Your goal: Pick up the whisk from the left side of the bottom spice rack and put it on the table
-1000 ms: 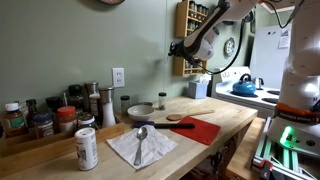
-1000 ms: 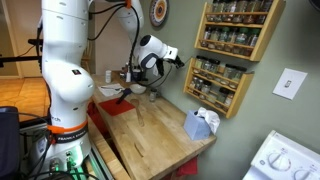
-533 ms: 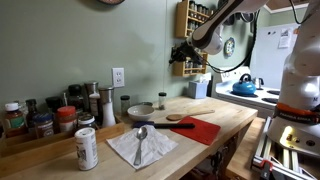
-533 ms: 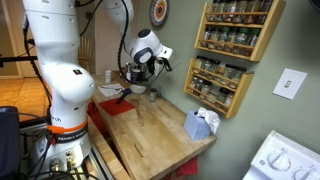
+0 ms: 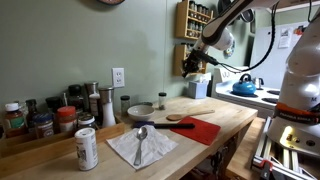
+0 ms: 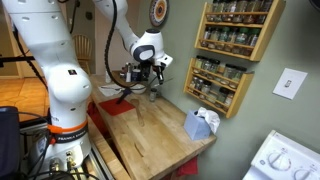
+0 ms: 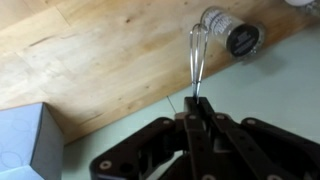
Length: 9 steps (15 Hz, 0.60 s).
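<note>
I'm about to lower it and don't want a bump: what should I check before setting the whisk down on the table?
1. Grip: the gripper is shut on the whisk: ok.
2. Whisk out of the bottom spice rack: ok.
3. Bare wood of the table in the wrist view beyond the whisk: ok.
4. Gap between the whisk's tip and the small jar: cannot tell.
5. Blue box off to the side, apart from the whisk: ok.
</note>
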Each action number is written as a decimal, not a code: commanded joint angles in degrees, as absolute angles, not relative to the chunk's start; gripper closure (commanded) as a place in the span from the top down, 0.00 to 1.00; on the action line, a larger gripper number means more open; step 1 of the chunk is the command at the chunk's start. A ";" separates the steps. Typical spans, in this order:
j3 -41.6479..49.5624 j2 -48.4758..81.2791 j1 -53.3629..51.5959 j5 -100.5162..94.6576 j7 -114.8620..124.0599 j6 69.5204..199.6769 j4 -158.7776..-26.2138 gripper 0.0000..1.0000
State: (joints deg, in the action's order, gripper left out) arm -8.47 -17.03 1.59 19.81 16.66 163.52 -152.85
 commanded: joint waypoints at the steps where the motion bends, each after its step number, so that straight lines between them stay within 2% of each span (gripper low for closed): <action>1: -6.93 -19.27 1.16 15.56 18.63 153.31 -153.23 0.02; 5: -6.69 -19.18 2.82 10.56 19.23 147.48 -154.07 0.02; 9: -4.70 -18.98 3.24 7.32 16.11 148.06 -156.67 0.02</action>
